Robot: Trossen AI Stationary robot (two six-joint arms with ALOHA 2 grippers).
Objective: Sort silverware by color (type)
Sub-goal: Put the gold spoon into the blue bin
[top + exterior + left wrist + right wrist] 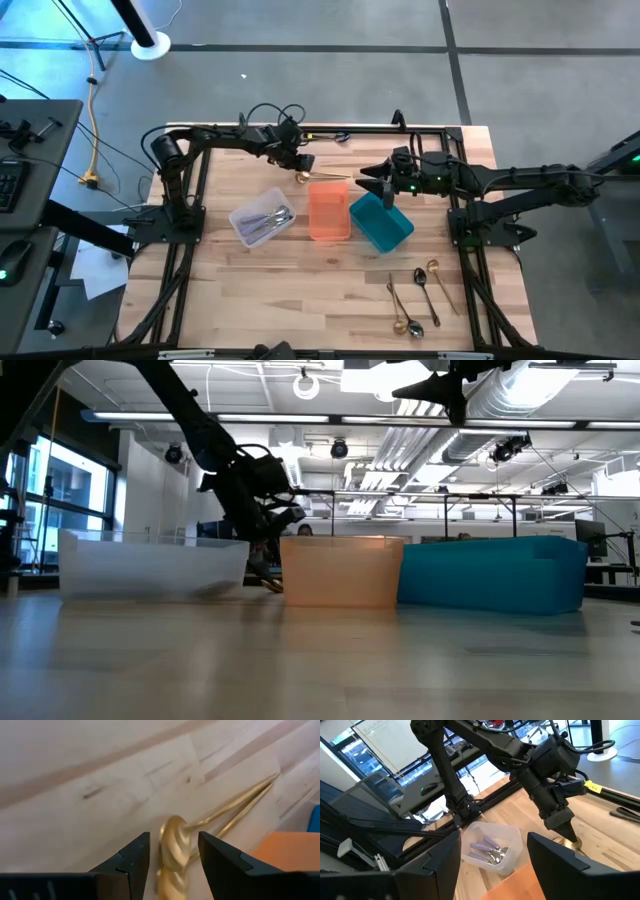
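L gripper [301, 165] angled down at the table just behind the orange bin [329, 211], fingers spread w/ a gold spoon [176, 850] lying between them, not pinched. R gripper [372, 179] hovers over the bin's far right corner, fingers apart, empty.

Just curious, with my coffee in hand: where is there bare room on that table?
The near left table, in front of the clear bin, is bare. Crowded: bins mid-table, loose spoons near right, the left gripper over gold spoons behind.

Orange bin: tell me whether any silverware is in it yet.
No. The orange bin looks empty in the high view.
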